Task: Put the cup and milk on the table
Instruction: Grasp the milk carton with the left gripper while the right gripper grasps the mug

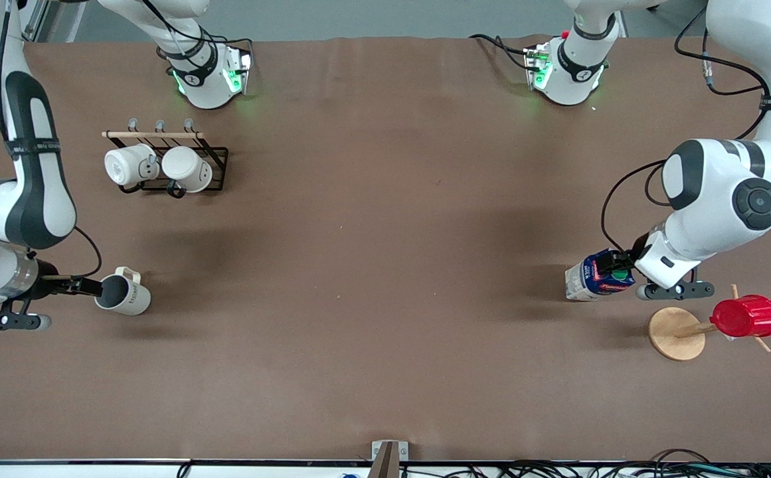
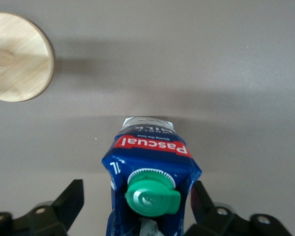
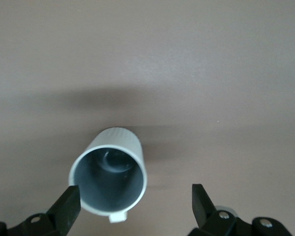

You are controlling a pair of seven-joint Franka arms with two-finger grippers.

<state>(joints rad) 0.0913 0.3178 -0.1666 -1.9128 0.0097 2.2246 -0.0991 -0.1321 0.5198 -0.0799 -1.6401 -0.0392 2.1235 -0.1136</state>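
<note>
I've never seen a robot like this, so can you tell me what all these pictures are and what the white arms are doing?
These are two robot arms at a brown table. The big picture looks down from across the table; the other two come from cameras on each wrist. The right gripper has its fingers open above the cup, the left gripper around the milk; both stand on the table, not held. Two white mugs sit in a rack; a red cup is on a wooden stand.
</note>
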